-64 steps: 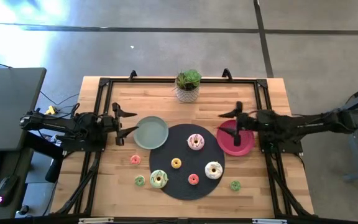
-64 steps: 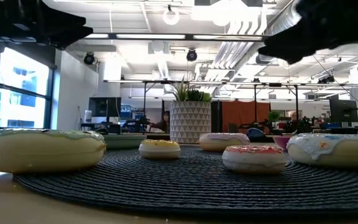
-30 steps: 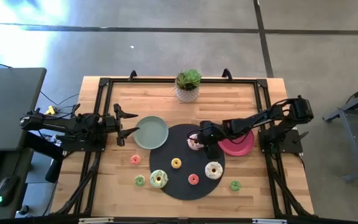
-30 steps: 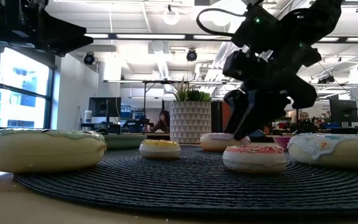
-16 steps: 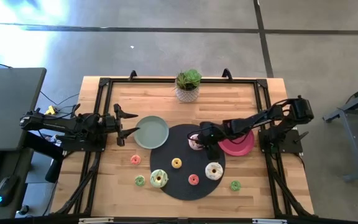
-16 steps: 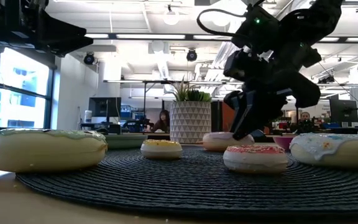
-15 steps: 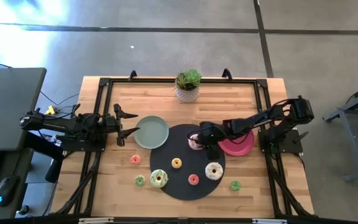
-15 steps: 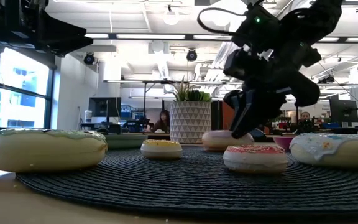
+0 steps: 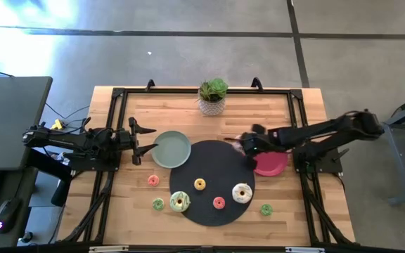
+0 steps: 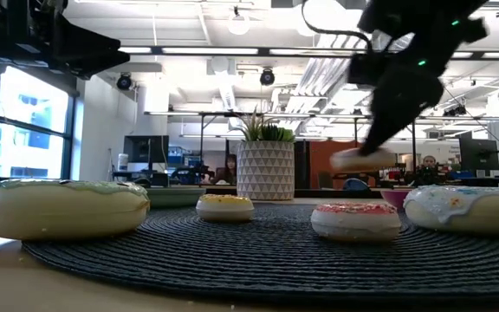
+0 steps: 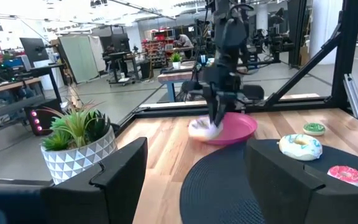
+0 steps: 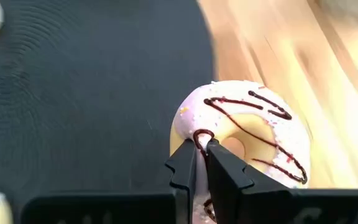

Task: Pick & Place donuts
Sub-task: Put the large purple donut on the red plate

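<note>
Worktop [image 9: 118, 218]: pale wood planks with visible grain, low sheen. Round mat [image 10: 258, 251]: black, woven in concentric ribs, matt and rough. Pink-frosted donut [image 12: 241, 140]: smooth, faintly glossy icing with dark drizzle lines. Right pincer [image 12: 202, 163]: dark matt plastic-looking fingers. Planter [image 11: 79, 155]: white, faceted, matt surface. Red plate [image 11: 235, 129]: smooth, slight shine. Frame rails [image 9: 118, 98]: black metal.

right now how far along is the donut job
Nothing is placed yet: the grey-green plate and red plate show no donuts. In hand: the right gripper holds the pink donut lifted off the black mat, near the red plate. Left: seven donuts on the mat and table. The left gripper waits open by the grey-green plate.
</note>
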Robot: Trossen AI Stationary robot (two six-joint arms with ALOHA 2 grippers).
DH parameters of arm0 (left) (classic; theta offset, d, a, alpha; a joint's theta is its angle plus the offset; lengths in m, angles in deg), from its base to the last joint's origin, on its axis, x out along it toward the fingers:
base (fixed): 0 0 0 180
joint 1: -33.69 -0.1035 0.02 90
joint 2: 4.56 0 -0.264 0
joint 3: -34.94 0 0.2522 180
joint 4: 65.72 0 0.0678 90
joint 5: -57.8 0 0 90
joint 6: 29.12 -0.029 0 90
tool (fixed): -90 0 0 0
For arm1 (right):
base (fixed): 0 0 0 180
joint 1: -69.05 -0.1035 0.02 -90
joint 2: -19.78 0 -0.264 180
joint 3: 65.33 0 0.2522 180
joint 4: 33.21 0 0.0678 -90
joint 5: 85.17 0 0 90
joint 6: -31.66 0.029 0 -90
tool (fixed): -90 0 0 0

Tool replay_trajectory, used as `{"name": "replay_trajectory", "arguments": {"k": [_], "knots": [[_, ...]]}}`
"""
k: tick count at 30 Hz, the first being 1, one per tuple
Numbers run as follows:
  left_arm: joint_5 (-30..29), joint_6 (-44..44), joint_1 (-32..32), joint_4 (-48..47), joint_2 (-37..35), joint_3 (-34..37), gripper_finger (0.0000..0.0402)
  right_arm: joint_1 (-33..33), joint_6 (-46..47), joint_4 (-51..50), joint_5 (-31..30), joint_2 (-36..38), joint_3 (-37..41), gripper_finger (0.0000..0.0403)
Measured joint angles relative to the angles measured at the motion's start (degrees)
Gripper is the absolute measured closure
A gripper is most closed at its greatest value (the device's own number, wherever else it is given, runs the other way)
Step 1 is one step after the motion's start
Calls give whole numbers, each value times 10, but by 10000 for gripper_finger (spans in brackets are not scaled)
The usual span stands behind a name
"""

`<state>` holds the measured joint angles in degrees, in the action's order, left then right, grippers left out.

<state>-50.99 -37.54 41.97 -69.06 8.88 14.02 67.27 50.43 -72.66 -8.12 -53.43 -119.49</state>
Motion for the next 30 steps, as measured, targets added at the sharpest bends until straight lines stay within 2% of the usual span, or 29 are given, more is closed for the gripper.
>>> {"name": "replay_trajectory", "arguments": {"k": [3,7,12,15,20,24,30], "knots": [[0,11,0,-2,0,0,145,-10,86,-83,-14,48,0,387],[0,13,0,-4,0,0,145,-27,140,-147,-56,91,0,394],[0,14,0,-4,0,0,145,-35,227,-213,-62,101,4,390],[1,14,0,-5,0,0,145,-41,259,-214,-62,101,38,393],[1,14,0,-11,0,0,145,-48,301,-161,-62,101,98,393],[1,14,0,-11,0,0,145,-46,291,-125,-61,101,123,377],[1,14,0,-11,0,0,145,-46,263,-123,-45,101,125,352]]}}
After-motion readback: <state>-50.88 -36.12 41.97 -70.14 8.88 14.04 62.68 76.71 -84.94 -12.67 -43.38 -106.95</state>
